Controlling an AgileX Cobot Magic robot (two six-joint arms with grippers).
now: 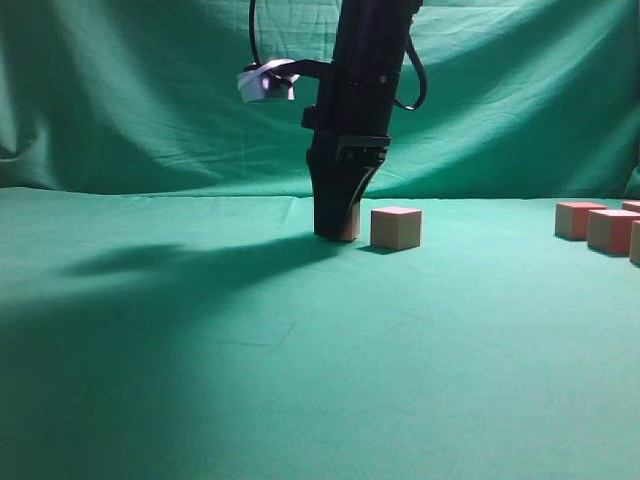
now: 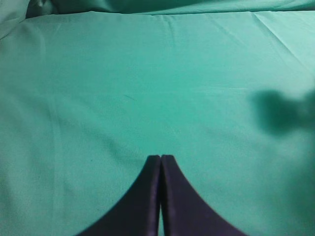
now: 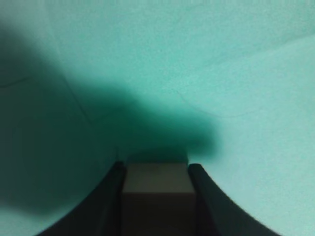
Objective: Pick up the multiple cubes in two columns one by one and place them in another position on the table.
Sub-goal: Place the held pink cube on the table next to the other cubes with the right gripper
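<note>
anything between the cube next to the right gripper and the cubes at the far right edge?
Nothing: in the exterior view, only bare table lies between the lone cube and the edge cubes.

Green backdrop cloth

A wrinkled green backdrop (image 1: 150, 90) hangs draped behind the scene, its folds running at a slant and meeting the flat surface along a near-level line; a folded strip (image 2: 147, 6) of it shows at the top of the left wrist view.

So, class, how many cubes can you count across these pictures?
6: one in the right claw at the table, one just beside it, four at the right edge. More may lie outside the view.
</note>
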